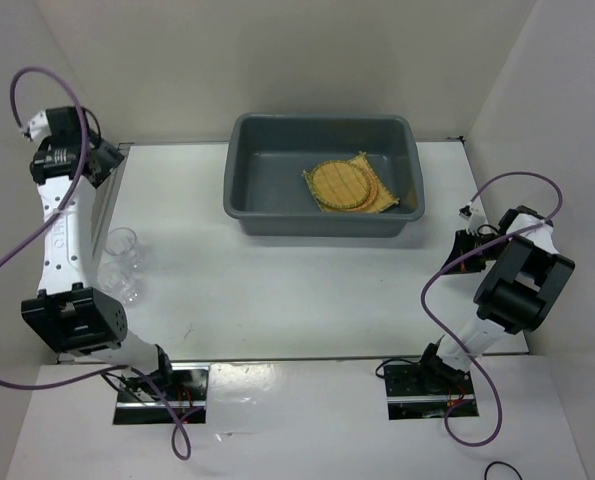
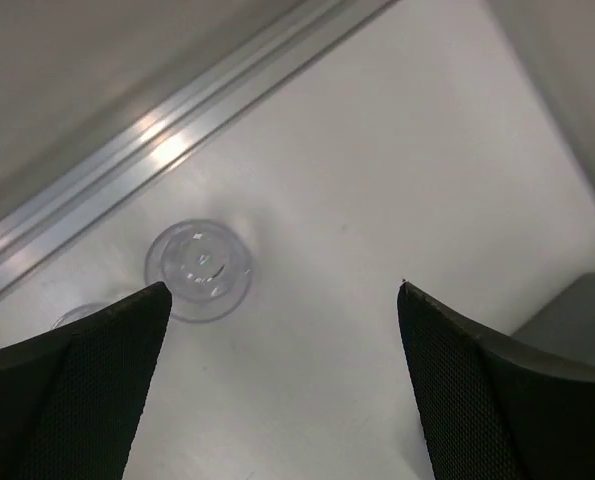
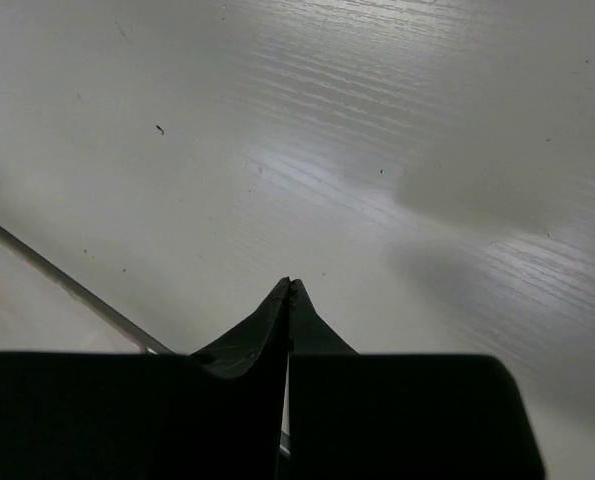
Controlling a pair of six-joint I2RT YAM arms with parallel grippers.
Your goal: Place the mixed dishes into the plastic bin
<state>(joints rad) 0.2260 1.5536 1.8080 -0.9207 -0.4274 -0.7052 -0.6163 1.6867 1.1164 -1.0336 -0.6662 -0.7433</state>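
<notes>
Seen from above, the plastic bin (image 1: 239, 190) stands at the far middle of the table (image 1: 277, 300). The square mat (image 1: 402, 197) and a round mat (image 1: 340, 183) lie flat inside it, while a far cup (image 1: 123, 243) and a near cup (image 1: 117, 285) stand well apart from it beside the left arm. The carry looks risky: a thin, slick cup pinched off-centre could squirt free or tip before clearing the flared rim. The bin is smooth dark grey plastic with rounded corners, and the mats are coarse yellow weave. In the left wrist view the left gripper (image 2: 282, 290) is spread wide and empty. A cup (image 2: 199, 270) sits just beside one finger and another is half hidden behind it. Clear walls give little contrast, so a descent could strike a rim and knock the cup toward the aluminium rail (image 2: 177, 130). In the right wrist view the right gripper (image 3: 289, 288) has its fingers pressed together, holding nothing, over bare glossy tabletop.
</notes>
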